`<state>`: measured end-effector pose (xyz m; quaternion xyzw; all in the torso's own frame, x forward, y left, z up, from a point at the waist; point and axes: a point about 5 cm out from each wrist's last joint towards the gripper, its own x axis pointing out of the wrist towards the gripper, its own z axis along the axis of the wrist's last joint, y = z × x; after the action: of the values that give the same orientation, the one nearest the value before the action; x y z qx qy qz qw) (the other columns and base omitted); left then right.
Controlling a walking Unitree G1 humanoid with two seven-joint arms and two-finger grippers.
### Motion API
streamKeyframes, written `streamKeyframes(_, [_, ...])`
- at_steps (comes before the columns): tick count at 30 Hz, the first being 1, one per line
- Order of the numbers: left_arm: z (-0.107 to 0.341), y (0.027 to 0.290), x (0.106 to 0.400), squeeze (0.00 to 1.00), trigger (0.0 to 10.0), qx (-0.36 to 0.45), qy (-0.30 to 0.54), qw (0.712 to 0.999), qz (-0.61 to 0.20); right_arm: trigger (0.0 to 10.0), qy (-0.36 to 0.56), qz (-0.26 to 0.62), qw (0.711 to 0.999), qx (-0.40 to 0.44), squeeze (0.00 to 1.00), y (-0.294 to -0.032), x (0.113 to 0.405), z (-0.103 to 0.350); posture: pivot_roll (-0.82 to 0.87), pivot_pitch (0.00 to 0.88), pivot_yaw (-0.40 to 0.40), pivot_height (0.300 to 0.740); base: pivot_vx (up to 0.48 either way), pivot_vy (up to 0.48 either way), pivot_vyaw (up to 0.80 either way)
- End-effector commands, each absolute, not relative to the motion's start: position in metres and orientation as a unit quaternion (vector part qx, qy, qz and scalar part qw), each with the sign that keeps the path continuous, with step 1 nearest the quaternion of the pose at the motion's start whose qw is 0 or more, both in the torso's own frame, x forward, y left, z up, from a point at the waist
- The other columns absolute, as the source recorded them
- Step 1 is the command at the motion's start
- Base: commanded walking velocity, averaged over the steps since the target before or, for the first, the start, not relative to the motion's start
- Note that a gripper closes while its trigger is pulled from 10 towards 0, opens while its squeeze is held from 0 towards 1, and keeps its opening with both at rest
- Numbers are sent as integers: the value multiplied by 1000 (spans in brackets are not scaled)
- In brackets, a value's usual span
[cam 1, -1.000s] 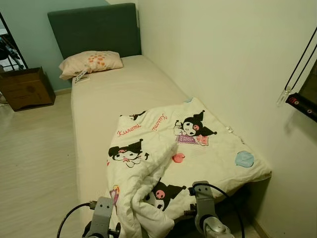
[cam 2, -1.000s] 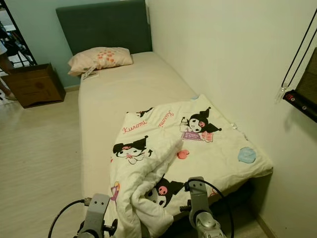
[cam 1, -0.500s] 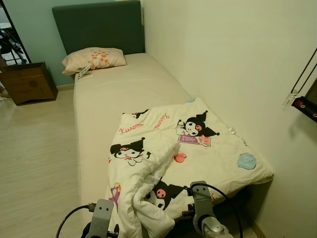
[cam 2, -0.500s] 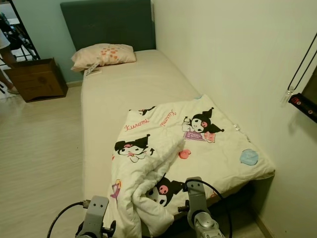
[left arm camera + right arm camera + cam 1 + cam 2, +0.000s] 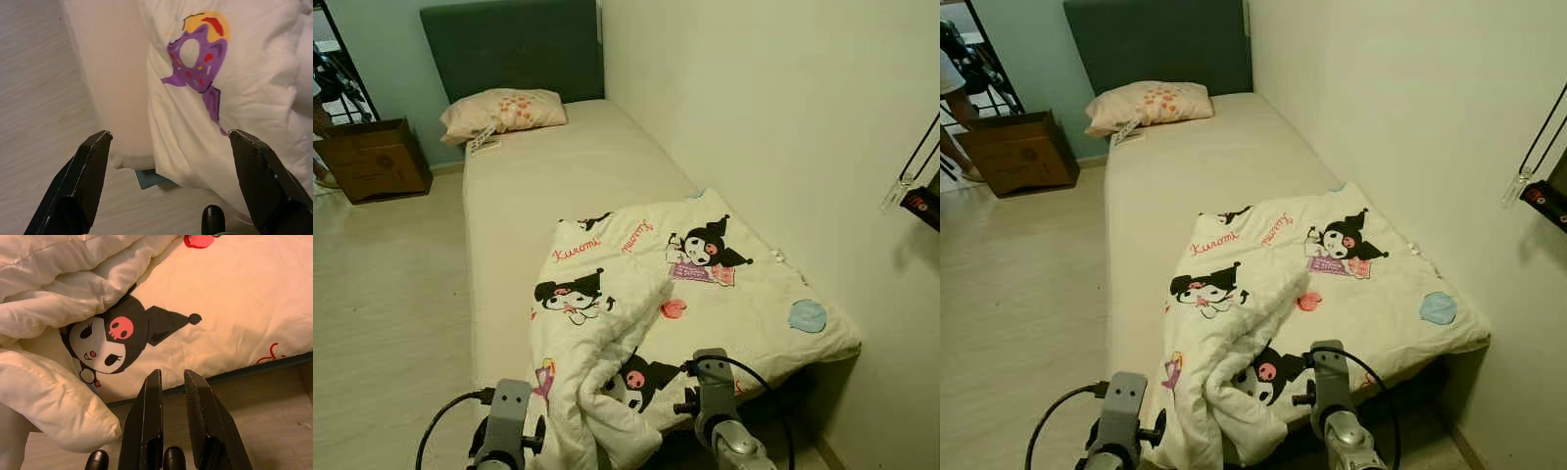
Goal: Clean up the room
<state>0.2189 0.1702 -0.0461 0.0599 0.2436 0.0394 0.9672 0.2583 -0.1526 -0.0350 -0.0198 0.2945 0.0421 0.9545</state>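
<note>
A cream cartoon-print blanket (image 5: 724, 294) lies crumpled over the foot half of a single bed (image 5: 558, 176). One bunched fold (image 5: 597, 401) hangs over the bed's near edge. A peach pillow (image 5: 504, 110) rests by the green headboard (image 5: 514, 49), with a small white item (image 5: 481, 145) beside it. My left arm (image 5: 504, 426) and right arm (image 5: 710, 392) are low at the foot of the bed, either side of the hanging fold. The left gripper (image 5: 169, 136) is open, facing the hanging blanket (image 5: 205, 98) above the floor. The right gripper (image 5: 172, 374) is partly open with nothing in it, pointing at the blanket's edge (image 5: 161, 333).
A cardboard box (image 5: 372, 157) stands on the pale wood floor (image 5: 382, 294) left of the bed head, with part of a person (image 5: 952, 117) beside it. The wall (image 5: 754, 117) runs along the bed's right side. A black fixture with cords (image 5: 920, 196) hangs there.
The whole picture has shifted slightly as the camera moved. The blanket, pillow and both arms keep their places.
</note>
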Motion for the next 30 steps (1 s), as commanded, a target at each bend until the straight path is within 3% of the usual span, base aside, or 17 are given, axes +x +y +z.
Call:
streamKeyframes(1, [-50, 178, 213, 0, 10000, 59, 255, 964, 51, 10000, 302, 44, 952, -20, 0, -151, 253, -39, -59, 89, 13, 740, 0, 0, 0])
streamKeyframes(30, [-53, 178, 213, 0, 10000, 32, 273, 960, 59, 10000, 297, 18, 955, 11, 0, -157, 250, -40, -48, 95, 26, 740, 0, 0, 0])
